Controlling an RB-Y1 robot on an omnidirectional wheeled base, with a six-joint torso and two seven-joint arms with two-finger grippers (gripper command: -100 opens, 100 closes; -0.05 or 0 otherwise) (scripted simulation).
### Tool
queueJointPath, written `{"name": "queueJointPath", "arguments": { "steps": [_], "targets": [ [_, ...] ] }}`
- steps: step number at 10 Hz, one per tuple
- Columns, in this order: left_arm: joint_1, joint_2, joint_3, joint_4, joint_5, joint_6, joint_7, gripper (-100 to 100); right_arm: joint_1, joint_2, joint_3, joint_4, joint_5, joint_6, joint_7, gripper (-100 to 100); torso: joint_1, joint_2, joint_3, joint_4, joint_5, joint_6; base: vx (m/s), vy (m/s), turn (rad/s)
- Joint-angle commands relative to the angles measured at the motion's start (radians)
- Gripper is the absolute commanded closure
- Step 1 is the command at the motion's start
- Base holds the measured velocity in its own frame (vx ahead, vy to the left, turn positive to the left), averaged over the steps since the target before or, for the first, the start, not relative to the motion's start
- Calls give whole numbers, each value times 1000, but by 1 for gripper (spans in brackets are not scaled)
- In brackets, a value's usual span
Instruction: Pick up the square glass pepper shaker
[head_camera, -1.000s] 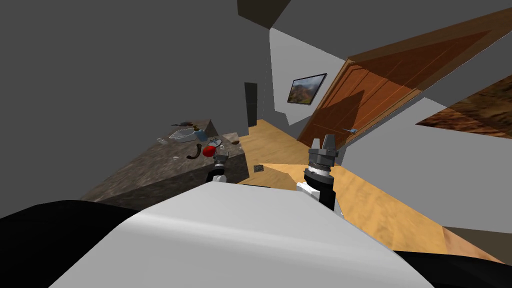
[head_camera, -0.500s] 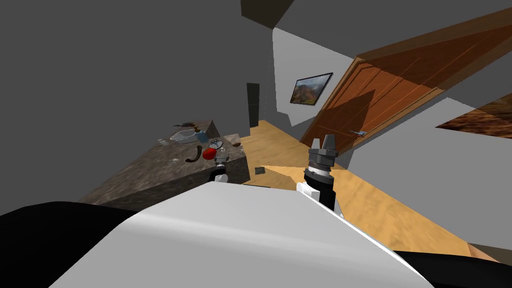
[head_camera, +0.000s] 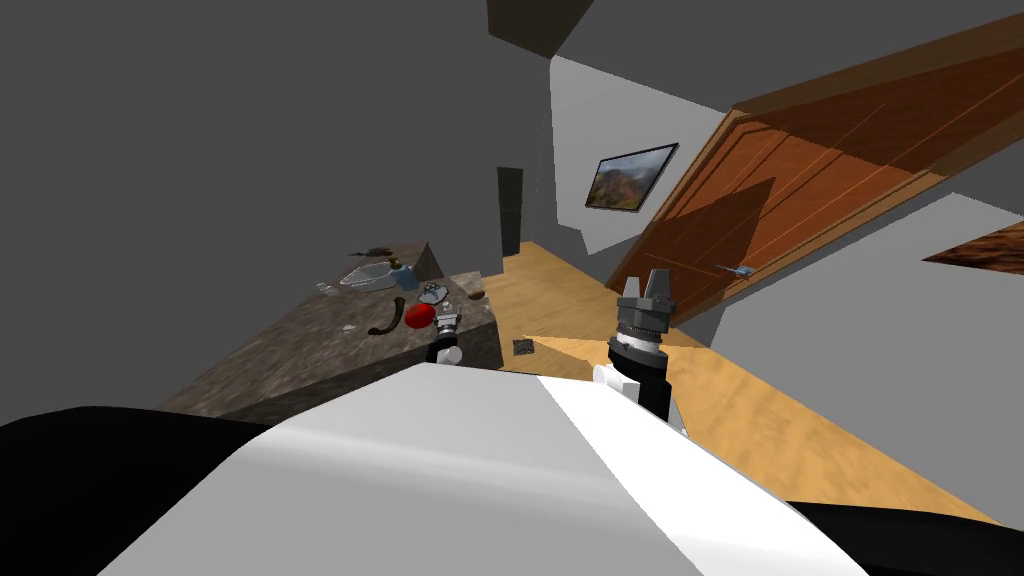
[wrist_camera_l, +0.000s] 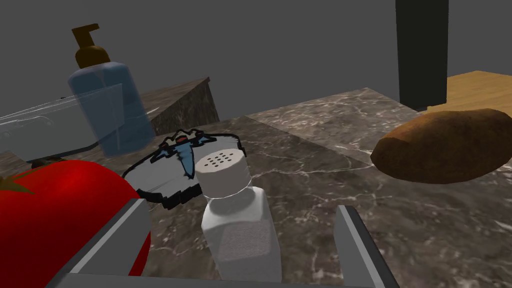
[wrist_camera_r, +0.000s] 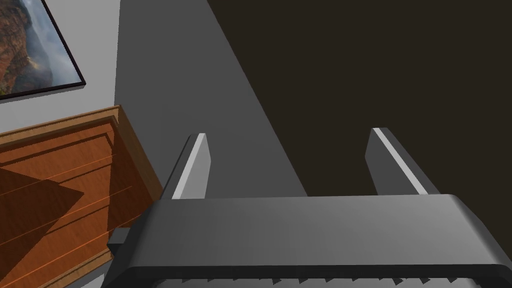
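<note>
Dark marbled stone counter (head_camera: 300, 350) on the left of the head view, with small things bunched at its far end: a red tomato (head_camera: 419, 315), a clear dish (head_camera: 365, 272) and a blue bottle (head_camera: 401, 271). Left gripper (head_camera: 446, 322) low at the counter's corner, just beside the tomato. Yellow wood floor (head_camera: 740, 400) to the right, and a big brown door (head_camera: 780, 190) past it. From the left wrist, close up: pepper shaker (wrist_camera_l: 240, 230) standing upright on the stone, right between the two fingers (wrist_camera_l: 117, 235) of the left gripper. Whitish square body, round pale cap with little holes on top. Fingers held wide, one on each side, with a gap to the shaker on both sides, so not gripping. Tomato next to one finger, touching or not hard to tell. Just behind the shaker, a flat grey and blue thing (wrist_camera_l: 165, 175) with a black edge. Farther back, the blue bottle with a brown pump, and the clear dish beside it. Brown lump (wrist_camera_l: 440, 145) off to the other side, well apart from the shaker. From the right wrist: right gripper (wrist_camera_r: 290, 135) with fingers wide apart, raised over the wood floor in the head view, well away from the counter.
</note>
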Motion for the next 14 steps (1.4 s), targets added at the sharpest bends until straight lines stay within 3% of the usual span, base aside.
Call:
{"name": "queueJointPath", "arguments": {
  "steps": [1, 2, 3, 4, 5, 6, 7, 9, 10, 11, 13, 14],
  "targets": [
    [0, 0, 0, 0, 0, 0, 0, -100, 0, 0, 0, 0, 0, 0, 0, 0, 0, 0, 0, 0, 0, 0, -2, 13, -8],
    [-1, -1, 1, 1, 1, 0, 3, 0, 0, 0, 0, 0, 0, 0, 0, 0, -6, 8, 4, 1, -1, 0, 0, 0, 0],
    [-51, 5, 31, 51, 3, -36, 0, -100, 0, 0, 0, 0, 0, 0, 0, 0, -8, 10, 6, 2, -2, 0, -80, 42, -174],
    [-85, 5, 31, 89, 3, -36, 0, -100, -1, 0, 0, 0, 0, 0, 0, 0, -6, 15, 8, 3, -1, 1, -95, 48, -107],
    [-85, 5, 31, 107, 3, -36, 0, -100, -1, 0, 0, 0, 0, 0, 0, 0, -6, 16, 9, 4, -1, 0, -45, 30, 16],
    [-126, 11, 61, 140, 4, -73, -2, -100, 0, 0, 0, 0, 0, 0, 0, 0, -6, 15, 9, 3, -1, 0, -79, 58, -140],
    [-155, 11, 61, 171, 4, -73, -2, -100, -1, 0, 0, 0, 0, 0, 0, 0, -5, 16, 9, 3, -1, 1, -86, 55, -118],
    [-170, 11, 61, 214, 4, -73, -2, -100, 0, 0, 0, 0, 0, 0, 0, 0, -7, 14, 8, 3, -1, 0, -22, 11, 11],
    [-219, 16, 91, 255, 5, -110, -4, -100, 0, 0, 0, 0, 0, 0, 0, 0, -8, 12, 7, 3, -2, 0, -65, 21, -162],
    [-246, 16, 91, 278, 5, -110, -4, -100, -1, 0, 0, 0, 0, 0, 0, 0, -7, 15, 8, 3, -2, 1, -83, 45, -102],
    [-254, 16, 91, 320, 5, -110, -4, -100, 0, 0, 0, 0, 0, 0, 0, 0, -6, 14, 8, 3, -1, 0, -25, 20, 2],
    [-300, 22, 121, 350, 7, -146, -6, -100, 0, 0, 0, 0, 0, 0, 0, 0, -6, 12, 7, 2, -1, -1, -74, 27, -152]
  ]
}}
